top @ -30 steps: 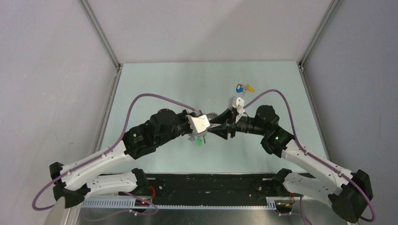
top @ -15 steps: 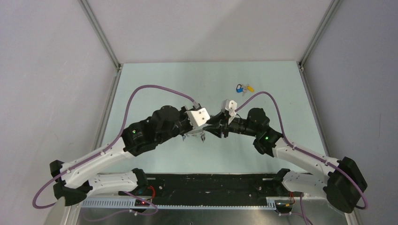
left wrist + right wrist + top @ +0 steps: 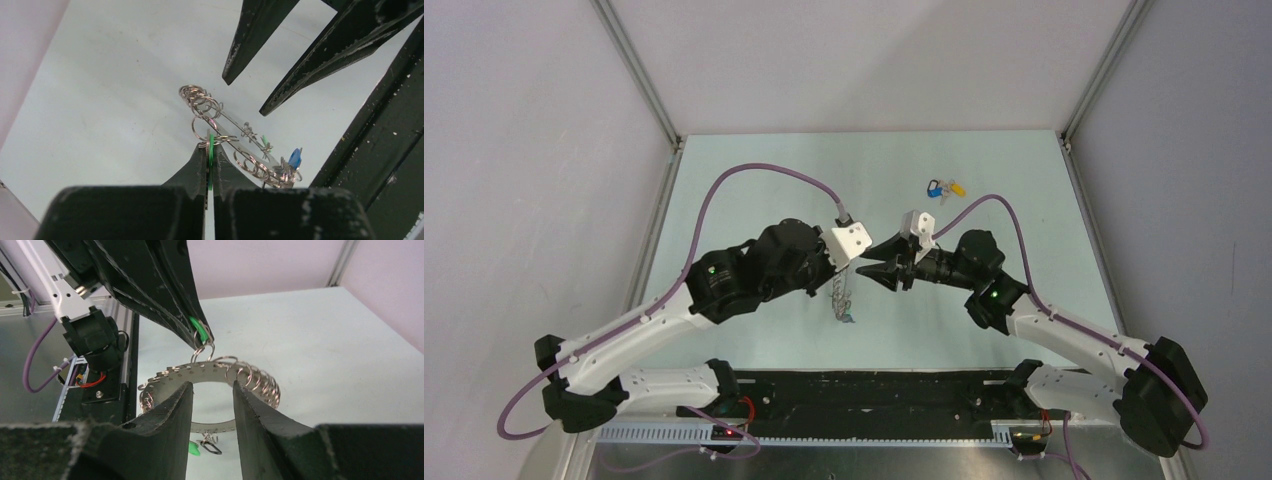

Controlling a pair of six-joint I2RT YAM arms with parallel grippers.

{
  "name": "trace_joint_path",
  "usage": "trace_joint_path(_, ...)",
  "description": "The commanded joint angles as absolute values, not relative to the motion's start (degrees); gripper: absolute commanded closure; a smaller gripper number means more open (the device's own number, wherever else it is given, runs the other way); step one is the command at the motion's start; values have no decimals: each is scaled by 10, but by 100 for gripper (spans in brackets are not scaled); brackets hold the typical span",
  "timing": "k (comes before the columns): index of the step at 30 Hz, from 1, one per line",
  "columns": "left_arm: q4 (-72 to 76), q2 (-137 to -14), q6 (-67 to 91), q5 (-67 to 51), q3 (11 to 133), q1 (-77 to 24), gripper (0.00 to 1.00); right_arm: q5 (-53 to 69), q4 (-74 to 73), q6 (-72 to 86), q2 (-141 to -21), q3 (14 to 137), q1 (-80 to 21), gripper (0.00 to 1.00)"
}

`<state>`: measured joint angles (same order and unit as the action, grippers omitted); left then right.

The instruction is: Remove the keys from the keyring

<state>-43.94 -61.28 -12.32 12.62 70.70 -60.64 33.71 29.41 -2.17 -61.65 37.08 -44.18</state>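
My left gripper (image 3: 210,146) is shut on a green-headed key (image 3: 211,150), seen edge-on between its fingers. The keyring (image 3: 247,149), a flat toothed metal ring strung with several small wire rings, hangs from that key above the table. A blue-headed key (image 3: 295,157) dangles at its low end. In the right wrist view the keyring (image 3: 175,376) hangs just beyond my right gripper (image 3: 210,387), which is open with nothing between its fingers. A lime key (image 3: 194,448) and a black one (image 3: 211,448) hang below. From above, the keyring (image 3: 841,300) hangs under the left gripper (image 3: 849,268), with the right gripper (image 3: 876,270) beside it.
A small bunch of blue- and yellow-headed keys (image 3: 944,188) lies on the pale green table (image 3: 754,200) toward the back right. Grey walls with metal posts close in the table on three sides. The arm bases sit on a black rail (image 3: 874,390) at the near edge.
The left gripper has turned a little with the key, so the keyring now hangs in plain view beneath it. The right gripper has shifted left and stands slightly apart from the left one.
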Motion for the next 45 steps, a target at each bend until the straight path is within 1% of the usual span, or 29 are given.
trace_joint_path(1, -443, -615, -84, 106, 754, -611, 100, 375, 373, -11, -613, 373, -443, 61)
trace_joint_path(6, -453, -620, -76, 98, 766, -611, 100, 387, 399, 4, -630, 378, -451, 64)
trace_joint_path(12, -459, -626, -70, 94, 775, -611, 100, 392, 399, 15, -654, 396, -460, 64)
trace_joint_path(28, -467, -627, -58, 70, 793, -611, 100, 385, 412, 23, -672, 408, -468, 66)
trace_joint_path(35, -486, -635, -49, 48, 806, -611, 100, 388, 422, 29, -685, 416, -473, 63)
trace_joint_path(37, -492, -638, -46, 41, 809, -611, 100, 387, 423, 27, -687, 416, -474, 65)
trace_joint_path(39, -499, -641, -45, 39, 812, -611, 100, 387, 422, 25, -688, 416, -476, 83)
trace_joint_path(40, -502, -641, -45, 41, 813, -611, 100, 386, 420, 24, -687, 416, -476, 96)
trace_joint_path(41, -503, -642, -43, 44, 814, -611, 100, 384, 413, 21, -684, 416, -476, 99)
trace_joint_path(45, -512, -640, -34, 81, 815, -610, 100, 375, 373, 5, -665, 417, -477, 100)
